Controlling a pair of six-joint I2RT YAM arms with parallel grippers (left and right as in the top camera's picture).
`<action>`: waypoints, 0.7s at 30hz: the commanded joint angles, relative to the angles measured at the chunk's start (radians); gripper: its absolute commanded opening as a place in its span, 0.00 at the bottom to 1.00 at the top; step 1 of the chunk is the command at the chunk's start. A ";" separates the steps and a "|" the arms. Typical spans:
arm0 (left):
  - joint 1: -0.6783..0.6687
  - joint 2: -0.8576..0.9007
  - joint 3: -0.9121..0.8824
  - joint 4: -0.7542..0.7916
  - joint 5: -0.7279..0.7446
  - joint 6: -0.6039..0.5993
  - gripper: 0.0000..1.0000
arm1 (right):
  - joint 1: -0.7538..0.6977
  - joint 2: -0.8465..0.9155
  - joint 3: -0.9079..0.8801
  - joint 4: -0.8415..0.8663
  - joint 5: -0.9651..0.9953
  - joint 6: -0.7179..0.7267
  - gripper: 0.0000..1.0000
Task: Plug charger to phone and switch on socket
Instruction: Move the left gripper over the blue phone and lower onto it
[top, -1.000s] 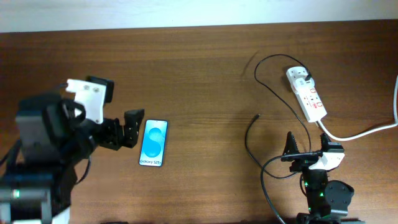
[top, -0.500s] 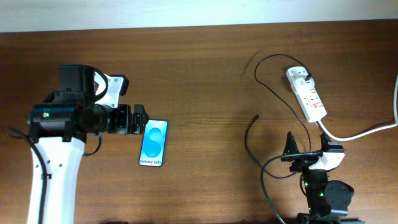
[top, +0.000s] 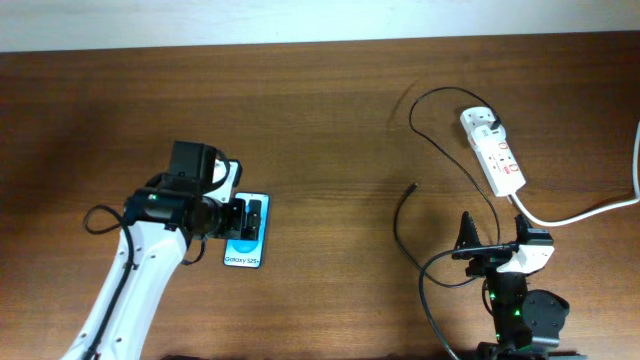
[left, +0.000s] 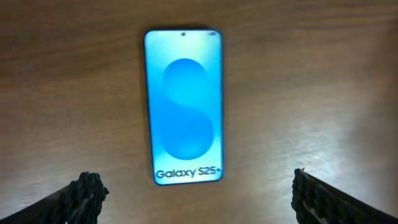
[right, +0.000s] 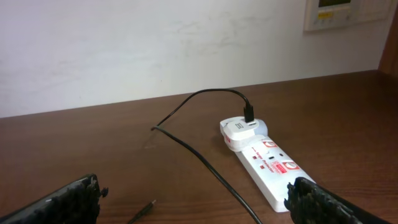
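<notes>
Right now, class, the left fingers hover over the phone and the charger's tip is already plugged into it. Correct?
No. The overhead view shows the charger's tip lying loose on the table, apart from the phone. The left fingers do hover over it.

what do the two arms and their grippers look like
Left arm: white link, black joints, looping black cable, small green light. Right arm: black body, white wrist piece, green light. The left gripper and right gripper have black, rough-textured fingers.

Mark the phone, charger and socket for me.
phone (left: 183, 106): left wrist view, screen centre.
charger (right: 248, 114): right wrist view, black plug end.
socket (top: 496, 153): overhead view, middle of white body.
</notes>
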 joint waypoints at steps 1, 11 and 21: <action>-0.003 0.013 -0.049 0.038 -0.053 -0.018 0.99 | 0.006 -0.006 -0.005 -0.007 0.005 -0.004 0.98; -0.003 0.082 -0.178 0.164 -0.050 -0.021 0.99 | 0.006 -0.006 -0.005 -0.007 0.005 -0.004 0.98; -0.019 0.104 -0.246 0.290 -0.005 -0.003 0.99 | 0.006 -0.006 -0.005 -0.007 0.005 -0.004 0.98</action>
